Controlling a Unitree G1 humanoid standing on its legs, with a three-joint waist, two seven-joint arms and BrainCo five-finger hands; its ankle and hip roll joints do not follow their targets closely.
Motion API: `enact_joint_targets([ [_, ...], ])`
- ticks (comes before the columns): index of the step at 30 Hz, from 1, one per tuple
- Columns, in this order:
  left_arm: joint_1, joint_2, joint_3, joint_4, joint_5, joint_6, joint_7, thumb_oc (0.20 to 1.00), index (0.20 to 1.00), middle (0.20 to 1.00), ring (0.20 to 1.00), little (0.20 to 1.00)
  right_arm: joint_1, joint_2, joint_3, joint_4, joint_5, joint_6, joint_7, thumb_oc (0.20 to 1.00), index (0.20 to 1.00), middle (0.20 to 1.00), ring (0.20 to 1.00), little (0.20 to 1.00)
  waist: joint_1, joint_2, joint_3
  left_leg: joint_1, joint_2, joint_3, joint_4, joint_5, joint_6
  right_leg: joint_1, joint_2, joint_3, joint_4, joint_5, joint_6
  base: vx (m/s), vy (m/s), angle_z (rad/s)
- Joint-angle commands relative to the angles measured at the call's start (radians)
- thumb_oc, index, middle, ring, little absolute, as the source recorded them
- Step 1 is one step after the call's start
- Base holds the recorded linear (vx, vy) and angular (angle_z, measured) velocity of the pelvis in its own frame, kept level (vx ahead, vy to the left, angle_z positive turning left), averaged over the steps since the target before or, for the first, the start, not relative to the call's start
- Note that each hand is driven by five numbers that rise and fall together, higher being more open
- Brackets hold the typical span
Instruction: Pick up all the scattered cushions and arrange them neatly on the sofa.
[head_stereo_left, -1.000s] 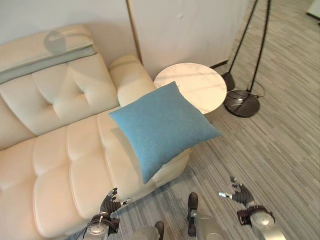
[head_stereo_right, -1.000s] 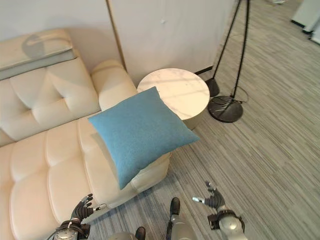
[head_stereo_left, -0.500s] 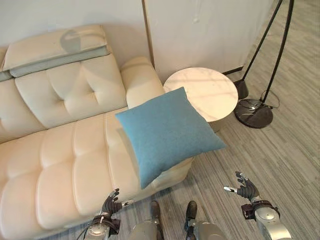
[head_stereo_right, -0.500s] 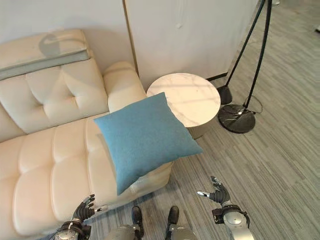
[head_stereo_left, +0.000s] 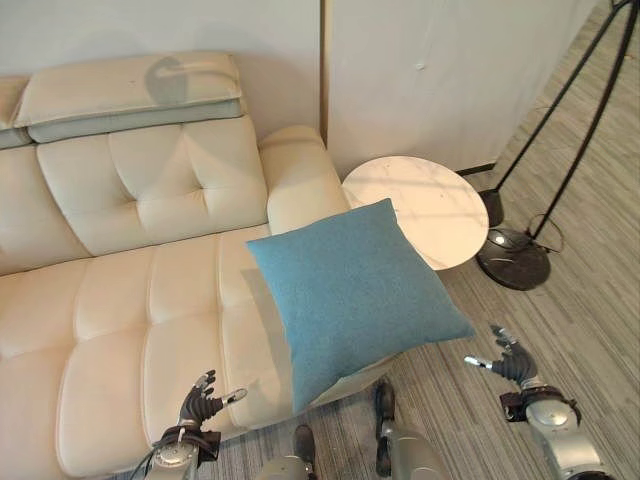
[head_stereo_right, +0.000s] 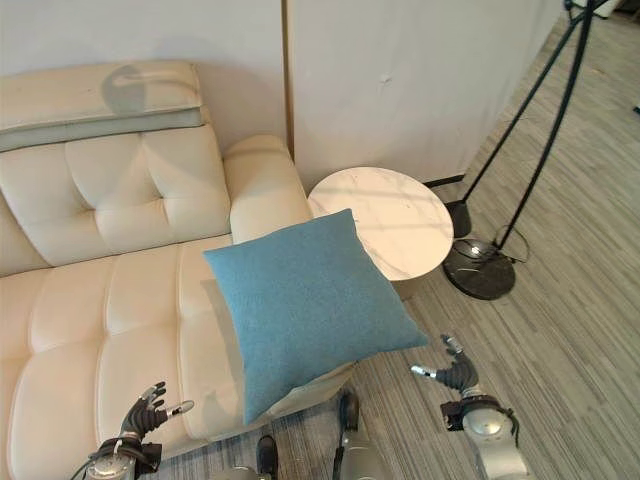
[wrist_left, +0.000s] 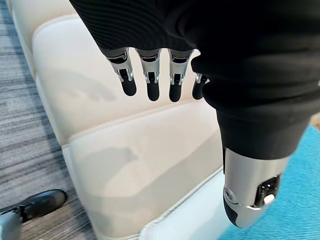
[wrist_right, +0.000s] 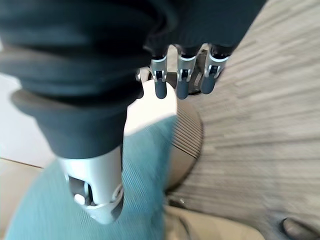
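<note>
A square blue cushion (head_stereo_left: 355, 295) of fine woven cloth lies flat on the cream sofa (head_stereo_left: 120, 300), at the seat's end nearest the armrest, one corner hanging out past the seat's front edge and another pointing toward the small round side table (head_stereo_left: 420, 205). The sofa is smooth, leather-like upholstery, tufted into plump squares on seat and back, with a padded headrest folded along the top of the back. The side table has a pale marbled top and stands just beside the sofa's rounded armrest; beyond it, farther from the sofa, a floor lamp (head_stereo_left: 515, 258) with thin dark legs rests on a round dark base on grey striped carpet. The left hand (head_stereo_left: 200, 400) hangs over the sofa's seat, fingers loosely spread and holding nothing. The right hand (head_stereo_left: 510, 362) hangs over the carpet, off the cushion's overhanging corner, fingers likewise extended and empty. Compared with a second ago, the whole view has swung so more of the sofa's back shows; the cushion lies as it did on the seat.
</note>
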Motion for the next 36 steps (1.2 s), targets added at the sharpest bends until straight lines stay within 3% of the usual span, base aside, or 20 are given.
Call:
enact_joint_targets([
  [1,-0.012,0.039,-0.001,-0.075,-0.054,-0.05,0.014,1.0,1.0,1.0,1.0,1.0,-0.089,-0.059,-0.023,-0.056,0.046,-0.039,-0.023,1.0,1.0,1.0,1.0,1.0,0.023,-0.005,0.008,-0.043,-0.012,-0.04,0.075,-0.077,-0.057,0.022,0.027,-0.012,0.074,0.022,-0.01,0.05,-0.09,0.75],
  [4,-0.033,0.038,-0.012,-0.097,-0.099,-0.054,0.018,1.0,1.0,1.0,1.0,1.0,-0.168,-0.097,0.018,-0.07,0.065,-0.04,-0.021,1.0,1.0,1.0,1.0,1.0,0.038,-0.005,-0.001,-0.067,-0.003,-0.045,0.058,-0.063,-0.07,0.03,0.022,-0.037,0.033,0.037,-0.013,0.03,-0.157,0.19],
  [10,-0.205,0.019,-0.134,-0.105,-0.189,-0.077,0.046,1.0,1.0,1.0,1.0,1.0,-0.444,-0.129,0.231,0.042,0.096,-0.019,-0.012,1.0,1.0,1.0,1.0,1.0,0.061,0.006,0.046,-0.183,0.019,-0.065,0.039,-0.017,-0.105,-0.036,0.021,-0.091,0.005,0.045,-0.029,-0.08,-0.135,0.17],
  [14,-0.385,-0.008,-0.229,-0.044,-0.233,-0.094,0.087,1.0,1.0,1.0,1.0,1.0,-0.672,-0.093,0.38,0.205,0.113,0.003,-0.021,1.0,1.0,1.0,1.0,1.0,0.062,0.017,0.082,-0.248,0.034,-0.061,0.032,0.014,-0.124,-0.094,0.027,-0.099,0.004,0.053,-0.035,-0.08,-0.095,0.13],
  [16,-0.622,-0.035,-0.321,0.098,-0.265,-0.1,0.129,1.0,1.0,1.0,1.0,1.0,-0.871,-0.025,0.496,0.337,0.135,0.011,-0.034,1.0,1.0,1.0,1.0,1.0,0.058,0.02,0.119,-0.285,0.046,-0.059,0.022,0.043,-0.145,-0.127,0.037,-0.103,0.007,0.055,-0.038,-0.09,-0.131,0.01],
  [20,-0.814,-0.083,-0.376,0.221,-0.289,-0.095,0.162,1.0,1.0,1.0,1.0,1.0,-0.992,0.058,0.57,0.416,0.161,0.015,-0.042,1.0,1.0,1.0,1.0,1.0,0.046,0.027,0.147,-0.305,0.055,-0.062,0.001,0.072,-0.16,-0.148,0.042,-0.109,0.001,0.059,-0.038,-0.04,-0.086,0.17],
  [21,-0.875,-0.109,-0.392,0.222,-0.299,-0.098,0.174,1.0,1.0,1.0,1.0,1.0,-1.015,0.105,0.603,0.398,0.193,0.012,-0.035,0.507,0.507,0.507,0.507,0.507,0.039,0.032,0.162,-0.307,0.06,-0.062,-0.012,0.084,-0.167,-0.153,0.048,-0.108,0.001,0.057,-0.039,-0.01,-0.06,0.17],
  [22,-0.876,-0.109,-0.392,0.222,-0.299,-0.098,0.174,1.0,1.0,1.0,1.0,1.0,-1.016,0.106,0.603,0.398,0.193,0.012,-0.035,0.385,0.385,0.385,0.385,0.385,0.039,0.032,0.16,-0.31,0.059,-0.063,-0.012,0.086,-0.166,-0.155,0.047,-0.108,0.0,0.059,-0.039,0.0,-0.039,0.08],
  [23,-0.886,-0.114,-0.398,0.203,-0.3,-0.101,0.178,0.686,0.686,0.686,0.686,0.686,-1.017,0.117,0.615,0.375,0.208,0.004,-0.034,0.2,0.2,0.2,0.2,0.2,0.035,0.033,0.163,-0.311,0.061,-0.064,-0.018,0.091,-0.169,-0.159,0.05,-0.109,0.001,0.058,-0.039,0.0,0.0,0.0],
  [24,-0.887,-0.118,-0.402,0.173,-0.297,-0.108,0.184,0.2,0.2,0.2,0.2,0.2,-1.0,0.13,0.62,0.344,0.229,-0.004,-0.035,0.2,0.2,0.2,0.2,0.2,0.031,0.035,0.163,-0.311,0.061,-0.066,-0.022,0.094,-0.172,-0.159,0.051,-0.109,0.001,0.057,-0.039,0.0,0.0,0.0],
  [31,-0.776,-0.104,-0.376,-0.07,-0.294,-0.132,0.204,0.2,0.2,0.2,0.2,0.2,-0.771,0.168,0.58,0.035,0.243,-0.065,-0.025,0.2,0.2,0.2,0.2,0.2,0.005,0.048,0.137,-0.267,0.062,-0.06,-0.034,0.077,-0.17,-0.121,0.059,-0.097,-0.004,0.04,-0.043,0.02,0.013,-0.03],
  [36,-0.596,-0.121,-0.31,-0.296,-0.3,-0.153,0.197,0.2,0.2,0.2,0.2,0.2,-0.555,0.171,0.47,-0.205,0.245,-0.119,-0.007,0.2,0.2,0.2,0.2,0.2,-0.006,0.053,0.097,-0.195,0.058,-0.048,-0.034,0.039,-0.157,-0.048,0.061,-0.087,-0.019,0.027,-0.043,0.06,0.051,0.02],
])
